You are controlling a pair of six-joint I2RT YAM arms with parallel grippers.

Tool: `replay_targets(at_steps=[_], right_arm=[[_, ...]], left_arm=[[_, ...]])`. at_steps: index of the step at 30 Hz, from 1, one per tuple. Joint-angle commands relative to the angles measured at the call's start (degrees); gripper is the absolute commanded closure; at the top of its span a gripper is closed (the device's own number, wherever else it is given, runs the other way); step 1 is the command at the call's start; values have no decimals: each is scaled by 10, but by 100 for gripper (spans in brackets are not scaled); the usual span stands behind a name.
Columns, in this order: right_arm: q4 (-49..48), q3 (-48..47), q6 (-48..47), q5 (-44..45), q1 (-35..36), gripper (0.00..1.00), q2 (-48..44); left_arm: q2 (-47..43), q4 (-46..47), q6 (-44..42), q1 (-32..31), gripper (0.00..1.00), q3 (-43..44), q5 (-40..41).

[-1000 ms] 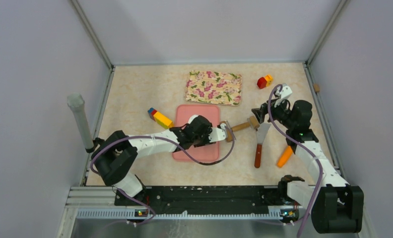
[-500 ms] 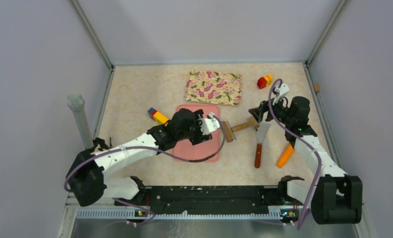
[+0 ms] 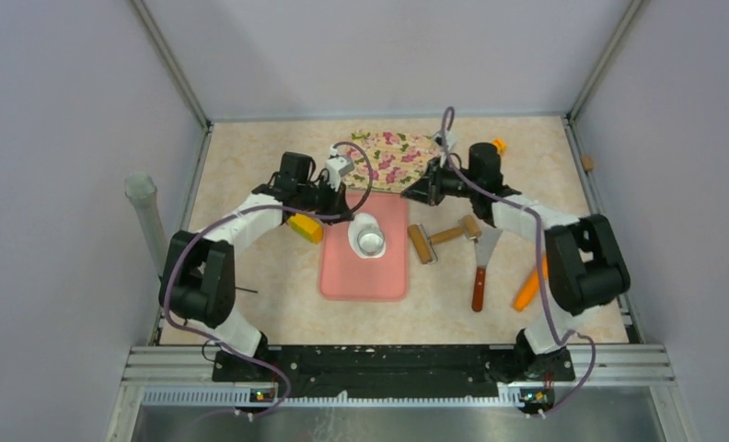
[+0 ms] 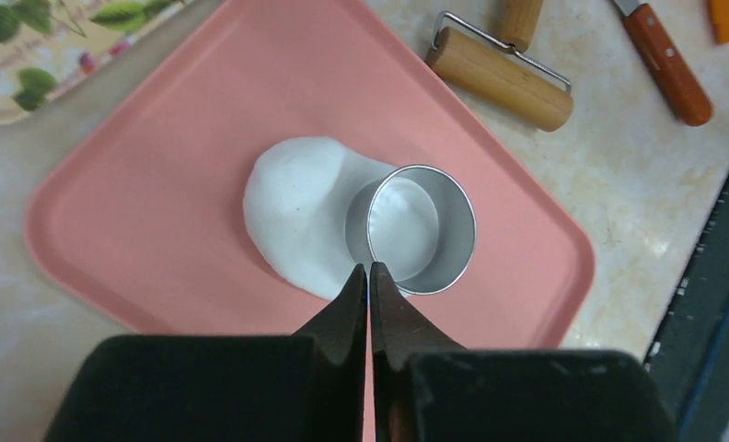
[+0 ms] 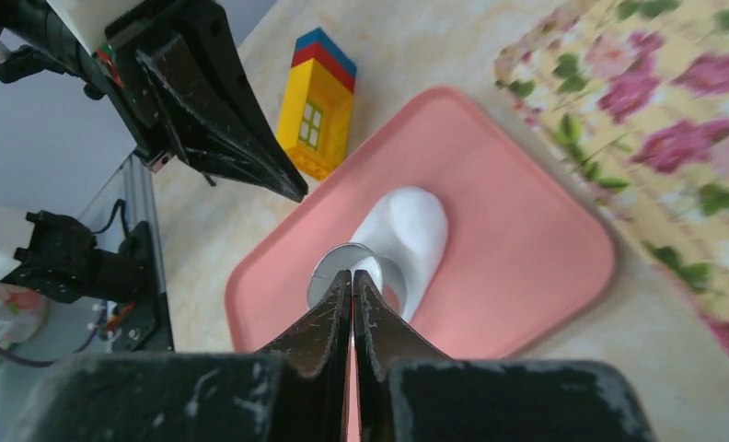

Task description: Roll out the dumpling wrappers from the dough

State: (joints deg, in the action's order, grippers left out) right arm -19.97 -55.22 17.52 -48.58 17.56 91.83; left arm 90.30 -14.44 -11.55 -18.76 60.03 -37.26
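Overhead view. Your left pincer (image 3: 344,210) is clenched tight with nothing in it, at the upper left corner of the pink mat (image 3: 342,273). Your right pincer (image 3: 407,198) is likewise clamped on nothing, at the mat's upper right corner, in front of the floral tray (image 3: 388,166). The dough (image 3: 364,224), a flattened white patch, lies in the mat's upper half, between the two pincers. The metal ring (image 3: 372,243) sits on the dough's lower end. Right of the mat lie a wooden roller (image 3: 422,245) and a spatula (image 3: 480,267). A yellow block (image 3: 304,227) lies left of the mat.

Left wrist view. Left pincer (image 4: 368,276) has its fingers pressed together and is bare. The tips line up with the near rim of the metal ring (image 4: 422,230); you cannot tell contact from here. The ring stands on the right edge of the dough (image 4: 296,207), mid-frame on the pink mat (image 4: 158,230). White shows inside the ring; whether it is cut free, you cannot tell. The wooden roller (image 4: 499,78) is at the upper right, off the mat.

Right wrist view. Right pincer (image 5: 352,281) is closed, with nothing gripped. Beyond its tips the dough (image 5: 416,226) lies at frame centre on the pink mat (image 5: 526,249), and the metal ring (image 5: 329,267) is at the dough's lower left end. The left pincer (image 5: 292,191) reaches in from the upper left, with the yellow block (image 5: 319,101) just beside it. The floral tray (image 5: 674,120) fills the upper right.
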Motion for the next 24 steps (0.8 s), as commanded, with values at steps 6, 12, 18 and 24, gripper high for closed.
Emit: replay_targets(at_steps=[6, 12, 18, 24], right_arm=[[-156, -38, 152, -58, 73, 100, 148], [-172, -26, 156, -61, 87, 100, 180], [-181, -18, 154, -70, 98, 100, 190], [-130, -17, 104, -82, 110, 100, 194]], left_arm=[[46, 35, 106, 40, 100, 4, -199], [67, 68, 152, 38, 100, -13, -224], [75, 79, 153, 31, 100, -30, -214], [83, 83, 154, 28, 100, -36, -214]])
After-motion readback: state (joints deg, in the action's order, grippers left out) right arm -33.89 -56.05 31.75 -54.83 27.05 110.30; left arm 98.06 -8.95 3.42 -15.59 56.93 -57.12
